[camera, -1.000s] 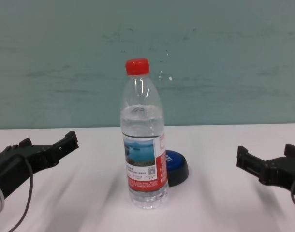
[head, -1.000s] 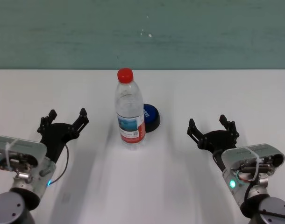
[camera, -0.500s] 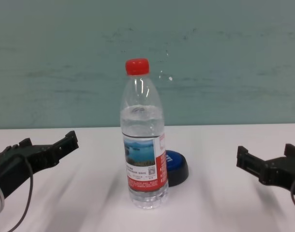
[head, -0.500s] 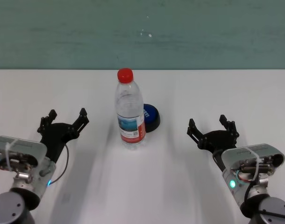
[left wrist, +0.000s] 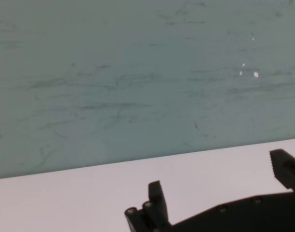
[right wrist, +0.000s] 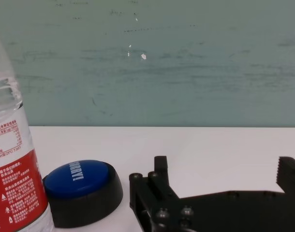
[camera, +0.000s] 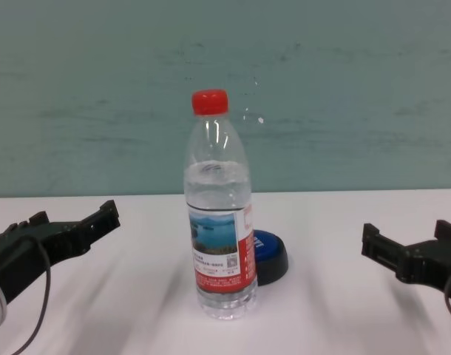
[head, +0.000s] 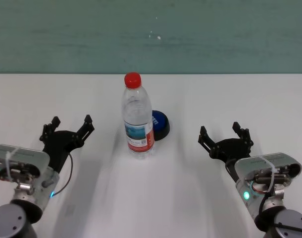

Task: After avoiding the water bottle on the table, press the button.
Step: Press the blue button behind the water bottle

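The water bottle stands upright at the middle of the white table, with a red cap and a red, white and blue label; it also shows in the chest view and the right wrist view. The blue button on its black base sits just behind and to the right of the bottle, partly hidden by it; it also shows in the chest view and the right wrist view. My left gripper is open and empty, left of the bottle. My right gripper is open and empty, right of the button.
A teal wall runs along the table's far edge. Bare white tabletop lies between my left gripper and the bottle. The left wrist view shows only my left gripper, tabletop and wall.
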Controlling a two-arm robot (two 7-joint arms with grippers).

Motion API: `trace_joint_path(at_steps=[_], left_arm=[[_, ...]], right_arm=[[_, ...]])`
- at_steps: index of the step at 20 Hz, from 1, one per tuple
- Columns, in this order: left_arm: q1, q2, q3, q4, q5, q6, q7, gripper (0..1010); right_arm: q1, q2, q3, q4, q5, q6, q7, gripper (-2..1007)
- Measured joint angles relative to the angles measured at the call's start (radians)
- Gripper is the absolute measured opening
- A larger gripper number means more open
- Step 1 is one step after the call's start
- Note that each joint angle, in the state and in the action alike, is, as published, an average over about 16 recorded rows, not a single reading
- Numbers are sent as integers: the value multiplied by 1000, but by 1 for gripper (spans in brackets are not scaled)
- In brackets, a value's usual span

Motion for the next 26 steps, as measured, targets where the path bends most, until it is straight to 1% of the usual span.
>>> trace_joint_path(at_steps=[4, 10, 18, 26], left_arm=[[2, 1, -2, 0, -2, -7, -9, 1010], [12, 4, -16, -2, -11, -24, -45, 1010], [44, 12, -48, -15, -25, -51, -112, 1010], [85, 19, -82, -38, -22, -74, -144, 1010]], right_arm=[[0, 0, 0, 0, 0, 0, 0, 1004], [0, 0, 0, 0, 0, 0, 0, 1004], [0, 0, 0, 0, 0, 0, 0, 1004], [0, 0, 0, 0, 0, 0, 0, 1004]])
